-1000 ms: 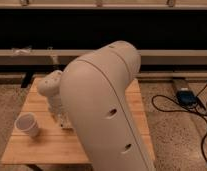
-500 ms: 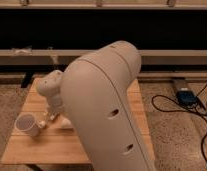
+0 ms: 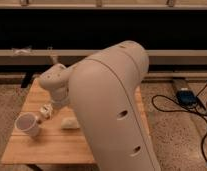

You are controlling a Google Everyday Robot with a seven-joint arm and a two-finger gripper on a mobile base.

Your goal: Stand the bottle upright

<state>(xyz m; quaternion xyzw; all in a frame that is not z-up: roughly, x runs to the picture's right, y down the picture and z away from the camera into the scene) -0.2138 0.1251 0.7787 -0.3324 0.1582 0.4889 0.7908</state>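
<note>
Gripper (image 3: 47, 108) sits low over the desk (image 3: 52, 145), jaws spread wide, nothing clearly held. The bottle (image 3: 44, 111) seems to be the small whitish shape at its tips, just beside the white paper cup (image 3: 28, 124). Cup contents can't be told. Pale block (image 3: 70, 123) lies nearby.

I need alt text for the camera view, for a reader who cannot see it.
A large white robot arm fills the middle, its gripper low over a light wooden table, between a white paper cup and a flat pale rectangular block. A small dark box lies on the speckled floor at right.
</note>
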